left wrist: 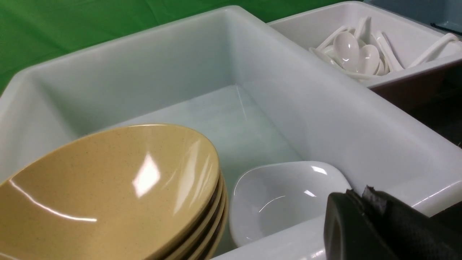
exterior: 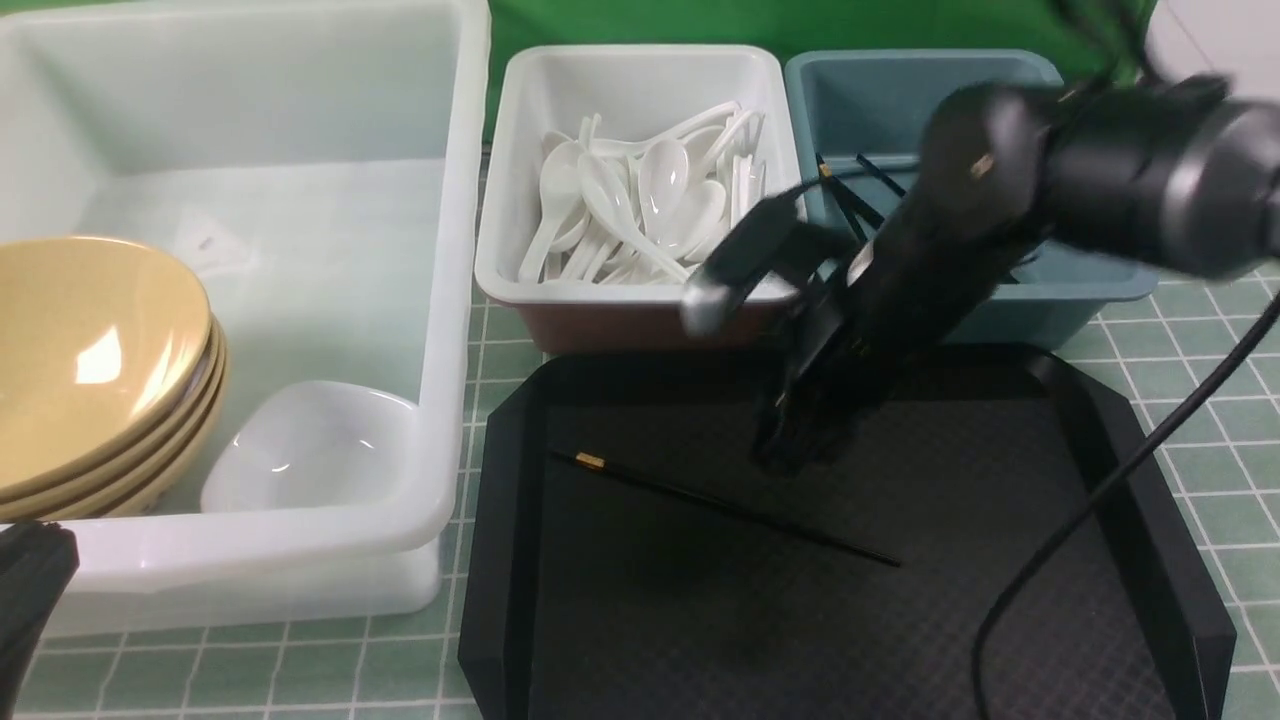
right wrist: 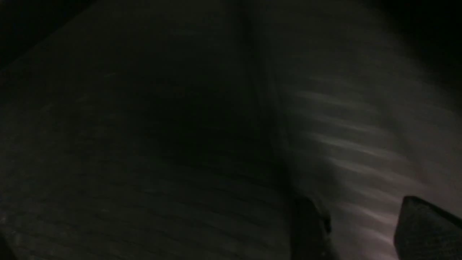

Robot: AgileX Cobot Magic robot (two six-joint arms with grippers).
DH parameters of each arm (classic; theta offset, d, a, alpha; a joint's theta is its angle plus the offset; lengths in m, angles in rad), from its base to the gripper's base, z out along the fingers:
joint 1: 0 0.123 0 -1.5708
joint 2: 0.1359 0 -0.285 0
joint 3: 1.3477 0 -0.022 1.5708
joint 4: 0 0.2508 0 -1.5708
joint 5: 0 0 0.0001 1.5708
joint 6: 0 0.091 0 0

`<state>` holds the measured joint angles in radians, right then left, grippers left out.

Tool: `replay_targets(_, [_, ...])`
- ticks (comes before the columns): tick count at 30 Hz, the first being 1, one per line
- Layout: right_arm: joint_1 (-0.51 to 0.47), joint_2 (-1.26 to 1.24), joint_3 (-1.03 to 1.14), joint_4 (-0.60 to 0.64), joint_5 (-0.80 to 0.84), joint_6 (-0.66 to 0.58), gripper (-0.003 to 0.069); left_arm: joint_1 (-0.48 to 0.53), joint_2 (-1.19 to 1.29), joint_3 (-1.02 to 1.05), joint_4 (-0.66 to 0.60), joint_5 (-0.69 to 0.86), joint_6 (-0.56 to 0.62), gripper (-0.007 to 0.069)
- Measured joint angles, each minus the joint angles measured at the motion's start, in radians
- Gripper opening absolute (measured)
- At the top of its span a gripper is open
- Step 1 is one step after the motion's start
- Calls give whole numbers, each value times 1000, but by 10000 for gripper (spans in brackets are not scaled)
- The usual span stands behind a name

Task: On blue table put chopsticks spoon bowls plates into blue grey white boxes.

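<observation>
Mostly spoons (exterior: 640, 215) in white box (exterior: 520, 280)

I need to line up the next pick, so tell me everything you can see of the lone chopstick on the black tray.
The chopstick is one thin, straight black stick with a small gold band near its left end. It lies flat on the textured floor of the black tray, slanting from the left, farther back, towards the right, nearer the robot. Nothing touches it; the right pincer hangs just behind its middle, blurred, empty. Material is hard to tell.
</observation>
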<state>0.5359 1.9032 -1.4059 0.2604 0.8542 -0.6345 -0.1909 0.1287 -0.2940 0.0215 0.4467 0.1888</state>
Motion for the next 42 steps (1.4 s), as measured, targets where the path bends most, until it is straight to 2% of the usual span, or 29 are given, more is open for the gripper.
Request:
replay_targets(5, [98,55,3,-12,-182,-4,362,0,0,0,0,0,0,4])
replay_targets(8, [127,100,3,-14,-259,-19,362,0,0,0,-1,0,0,4])
replay_targets(11, [143,153,-1,-8,-316,-53,332,0,0,0,-1,0,0,4])
replay_targets(14, [144,162,-8,4,-310,-49,225,0,0,0,-3,0,0,4])
replay_targets(16, [146,157,-9,8,-289,-27,106,0,0,0,-3,0,0,4])
replay_targets(18, [145,138,-7,-3,-250,-16,76,0,0,0,-3,1,0,4])
replay_targets(22, [141,30,11,-40,-175,-15,76,0,0,0,-4,1,0,4])
replay_targets(24, [125,-60,11,-47,-212,-16,76,0,0,0,-4,1,0,4])
replay_targets(26, [93,-151,10,-48,-296,-16,76,0,0,0,-3,0,0,4])
replay_targets(30, [-18,-266,6,-49,-568,-16,76,0,0,0,-3,0,0,4])
replay_targets(33, [-106,-262,5,-49,-778,7,76,0,0,0,-2,1,0,4])
replay_targets(36, [-195,-185,4,-47,-946,101,81,0,0,0,-1,1,0,4])
replay_targets(39, [-236,-119,2,-46,-965,179,111,0,0,0,0,0,0,4])
replay_targets(42, [-289,-27,-9,-45,-845,276,234,0,0,0,0,-2,0,4])
